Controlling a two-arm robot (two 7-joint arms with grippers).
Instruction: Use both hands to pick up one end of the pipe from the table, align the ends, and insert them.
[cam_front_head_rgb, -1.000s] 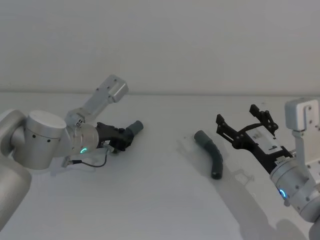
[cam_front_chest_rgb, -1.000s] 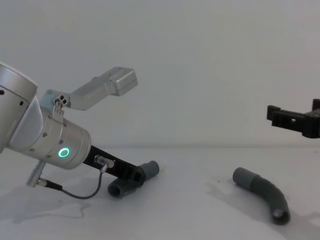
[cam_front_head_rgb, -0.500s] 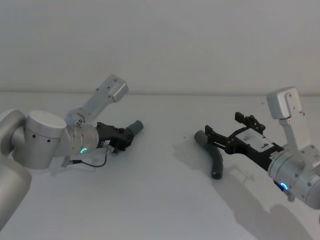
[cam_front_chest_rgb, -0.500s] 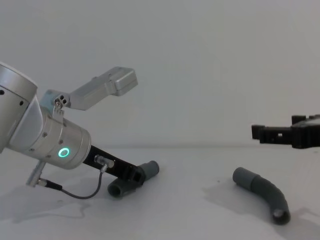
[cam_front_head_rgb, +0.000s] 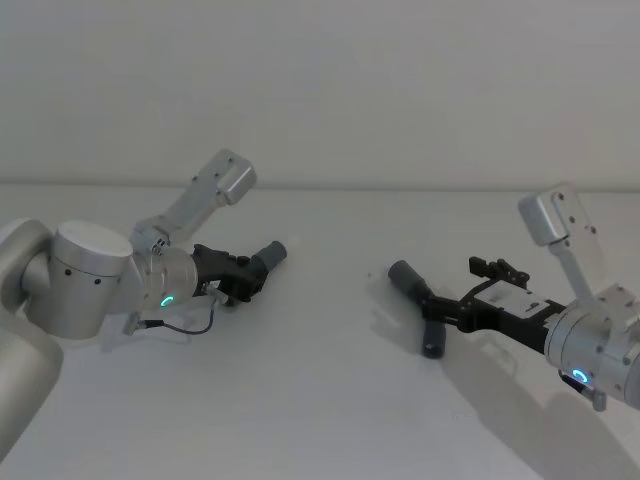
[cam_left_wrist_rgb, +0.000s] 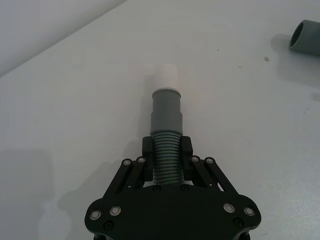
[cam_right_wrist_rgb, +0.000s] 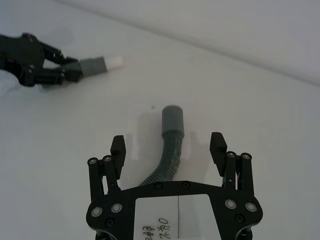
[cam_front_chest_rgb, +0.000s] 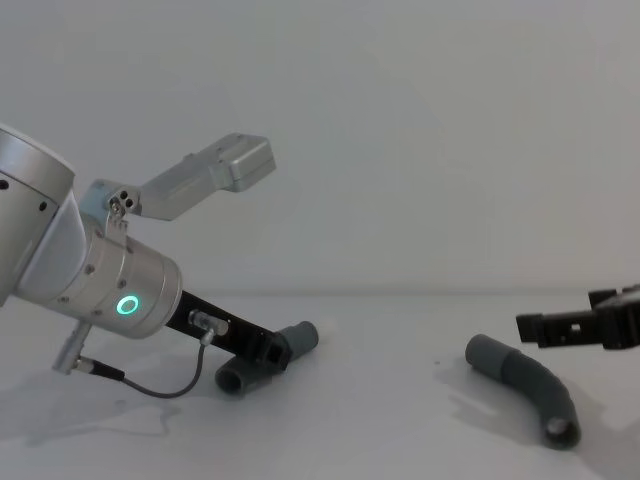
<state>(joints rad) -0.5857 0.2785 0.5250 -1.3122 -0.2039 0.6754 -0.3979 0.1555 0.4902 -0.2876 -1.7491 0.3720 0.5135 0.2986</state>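
Right wrist view, right claw (cam_right_wrist_rgb: 168, 143) wide open astride longer pipe (cam_right_wrist_rgb: 173, 121) on table (cam_right_wrist_rgb: 260, 110), left claw (cam_right_wrist_rgb: 62, 73) gripping shorter pipe (cam_right_wrist_rgb: 92, 65)

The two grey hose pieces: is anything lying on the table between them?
No. In the head view the table is bare between the shorter piece, held by the left gripper, and the longer piece.

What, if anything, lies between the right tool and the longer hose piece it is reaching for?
Nothing visible does. The right tool is open, and in the right wrist view its fingers are spread to either side of the longer hose piece, with bare table around it. The left tool is shut on the shorter hose piece, off to the side.
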